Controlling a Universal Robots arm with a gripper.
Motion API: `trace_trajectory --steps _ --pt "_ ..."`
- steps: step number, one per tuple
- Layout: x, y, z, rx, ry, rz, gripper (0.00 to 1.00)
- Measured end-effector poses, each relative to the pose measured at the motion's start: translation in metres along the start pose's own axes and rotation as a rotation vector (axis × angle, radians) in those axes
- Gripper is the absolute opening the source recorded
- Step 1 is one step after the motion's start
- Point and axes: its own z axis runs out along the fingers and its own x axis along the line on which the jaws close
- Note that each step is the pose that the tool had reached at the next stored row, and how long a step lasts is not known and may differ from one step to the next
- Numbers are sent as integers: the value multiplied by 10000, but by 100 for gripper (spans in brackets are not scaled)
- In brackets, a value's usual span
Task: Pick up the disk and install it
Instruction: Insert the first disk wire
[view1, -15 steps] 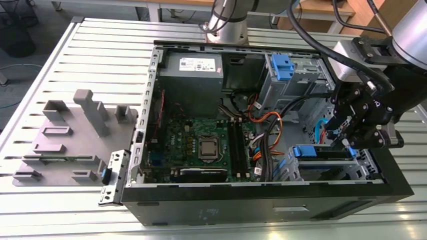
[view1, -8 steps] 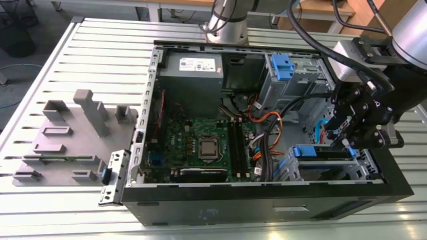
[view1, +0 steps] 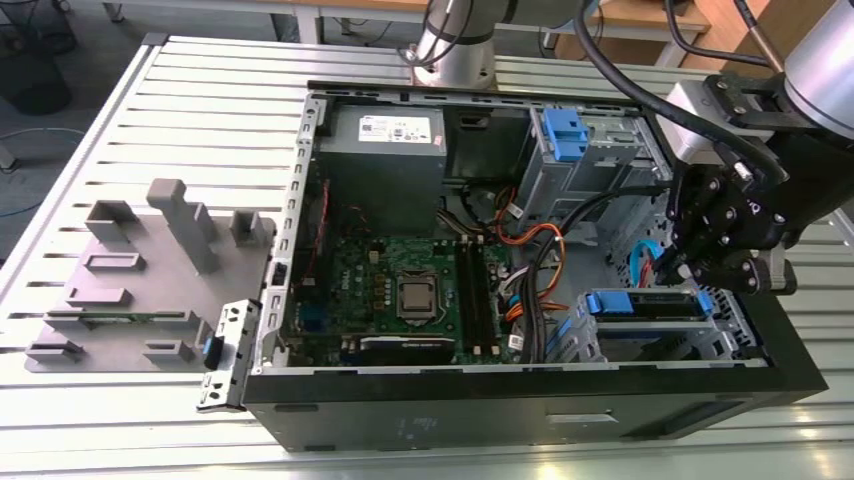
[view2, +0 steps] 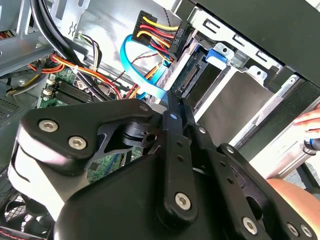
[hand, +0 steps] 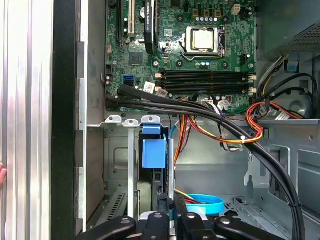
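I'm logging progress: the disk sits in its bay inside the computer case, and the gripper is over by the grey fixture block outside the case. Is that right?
Not quite. The disk does sit in its bay inside the computer case, but the gripper is right above that bay, not by the grey fixture block. The exterior view shows this.

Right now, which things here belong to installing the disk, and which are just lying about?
Job: silver disk with blue plastic rails in its metal bay; black gripper beside it; open black computer case.

Lying about: grey plastic fixture block; grey power-supply box; green motherboard.
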Motion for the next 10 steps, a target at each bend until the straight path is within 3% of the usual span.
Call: trace_trajectory --steps 10 --pt "23 0 10 0 -1 1 16"
